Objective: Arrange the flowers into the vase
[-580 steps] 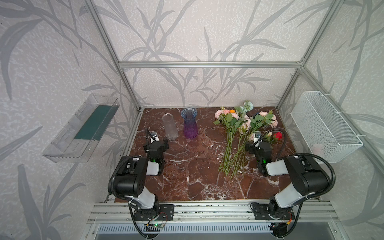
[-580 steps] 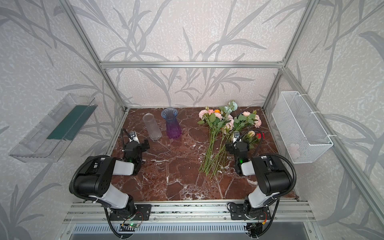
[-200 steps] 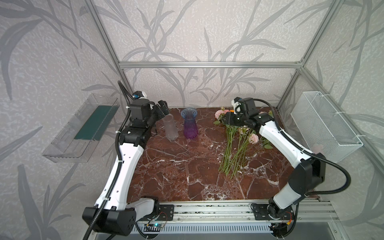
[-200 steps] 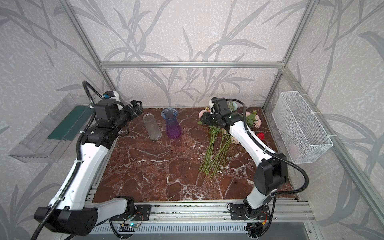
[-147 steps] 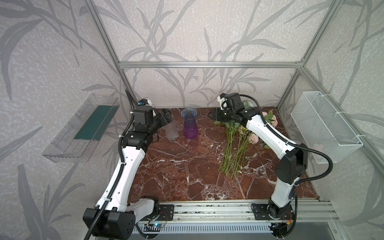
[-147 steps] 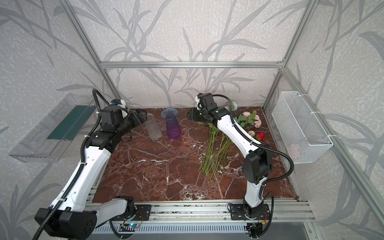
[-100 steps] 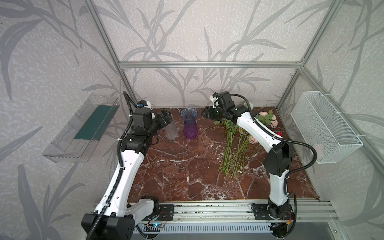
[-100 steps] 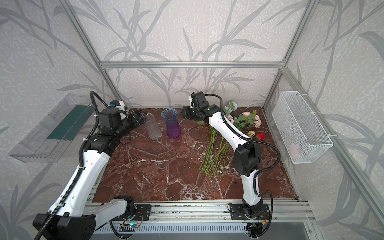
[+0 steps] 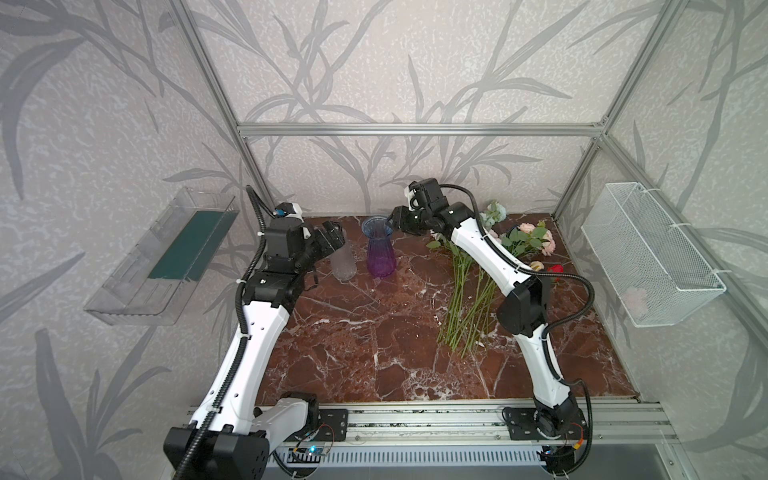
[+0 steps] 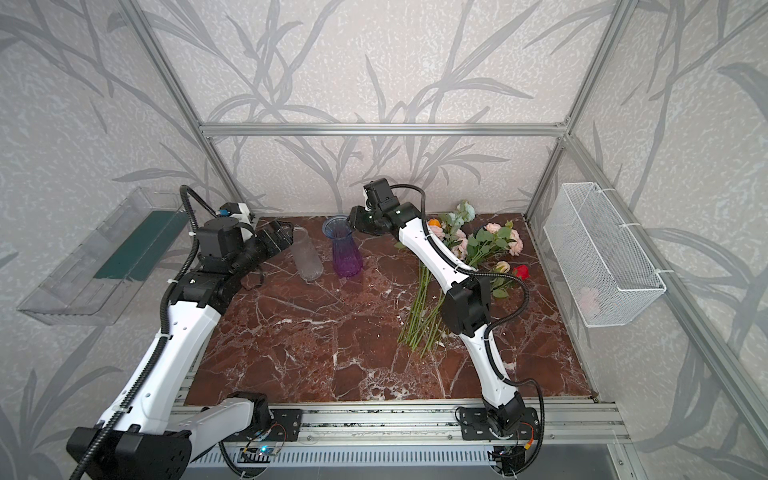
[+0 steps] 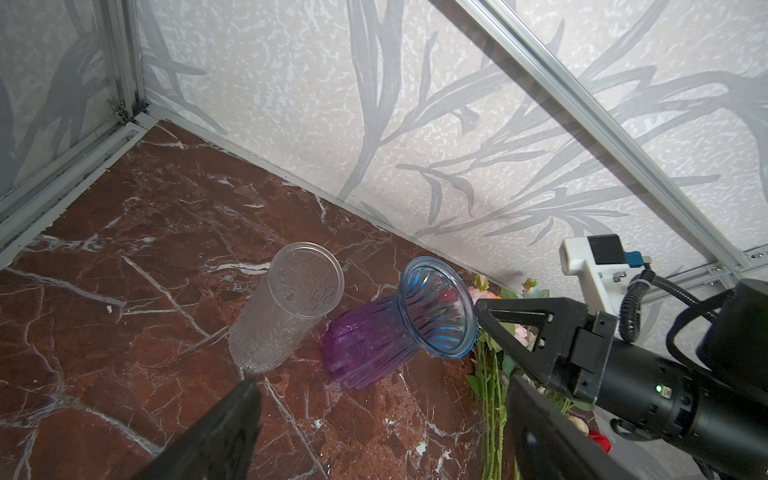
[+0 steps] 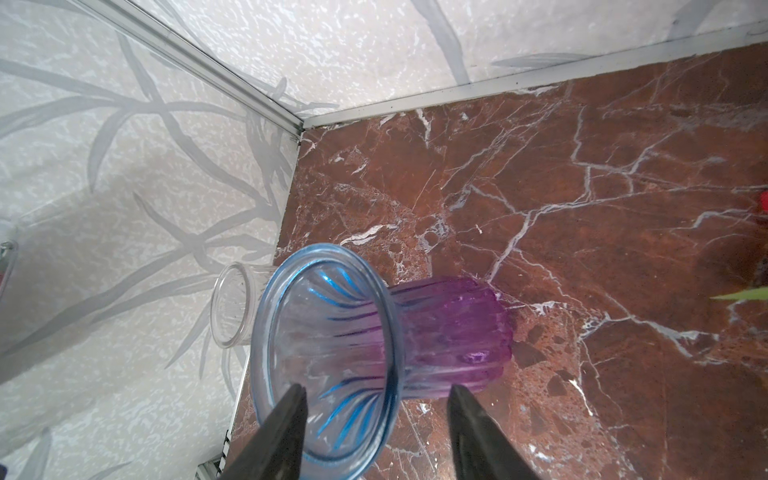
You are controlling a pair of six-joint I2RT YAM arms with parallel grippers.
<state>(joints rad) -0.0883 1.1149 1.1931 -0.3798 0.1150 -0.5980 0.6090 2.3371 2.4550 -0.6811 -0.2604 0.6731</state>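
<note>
Both arms have come up from their folded rest to the far side of the red-brown marble worktop. The right hand, half open and empty, is now just short of the blue rim of the purple ribbed glass vase. The left hand, wide open and empty, is well above and short of the clear frosted glass cylinder. The flowers lie untouched behind the right hand, so probably the vase is handled first.

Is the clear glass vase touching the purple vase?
Apart. Both top views show a strip of marble tabletop between the clear glass vase and the purple vase.
</note>
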